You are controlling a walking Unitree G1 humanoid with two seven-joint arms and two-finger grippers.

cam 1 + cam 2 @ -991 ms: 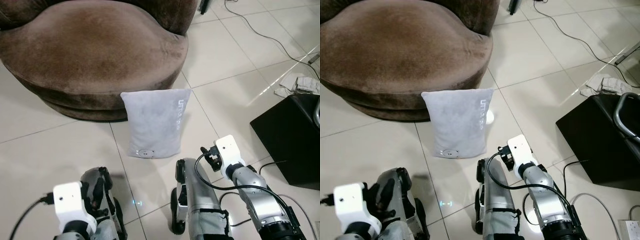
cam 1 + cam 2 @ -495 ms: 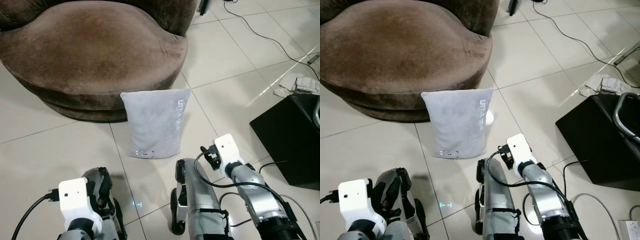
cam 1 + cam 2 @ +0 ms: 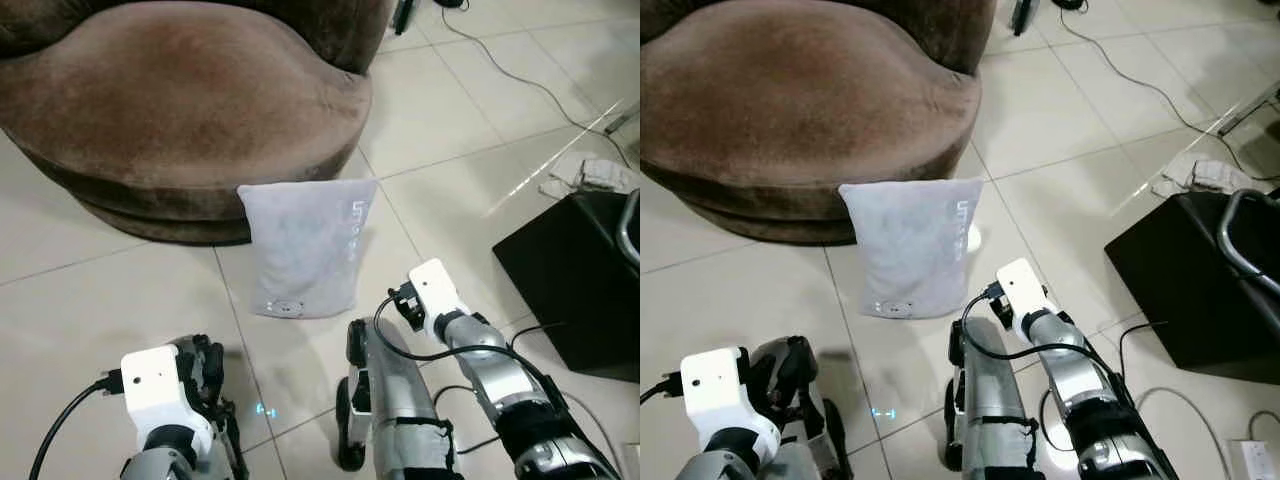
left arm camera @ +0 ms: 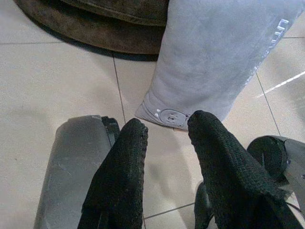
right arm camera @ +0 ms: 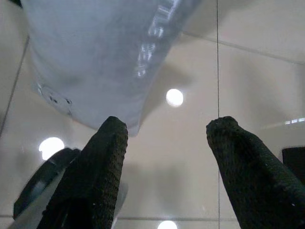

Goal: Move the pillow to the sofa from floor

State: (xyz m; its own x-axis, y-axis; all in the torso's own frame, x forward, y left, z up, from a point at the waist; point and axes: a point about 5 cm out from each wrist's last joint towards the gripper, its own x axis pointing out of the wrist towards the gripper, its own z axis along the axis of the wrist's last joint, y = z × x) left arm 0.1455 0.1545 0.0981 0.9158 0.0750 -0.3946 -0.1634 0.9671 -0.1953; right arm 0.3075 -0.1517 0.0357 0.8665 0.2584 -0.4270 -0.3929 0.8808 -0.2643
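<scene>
We are seeing the pillow [image 3: 305,248] standing on the floor [image 3: 460,130], leaning against the sofa [image 3: 180,100] base, long axis upright; our left gripper [image 4: 164,143] and right gripper [image 5: 164,143] are hovering open before it.

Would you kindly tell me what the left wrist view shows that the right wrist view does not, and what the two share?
The left wrist view alone takes in the brown sofa's base and the left tool with its fingers slightly apart. The right wrist view alone has the right tool with its fingers wide open, and bright light spots on the tile. Both share the grey pillow standing on the tiled floor, and the button patch at its bottom corner.
</scene>
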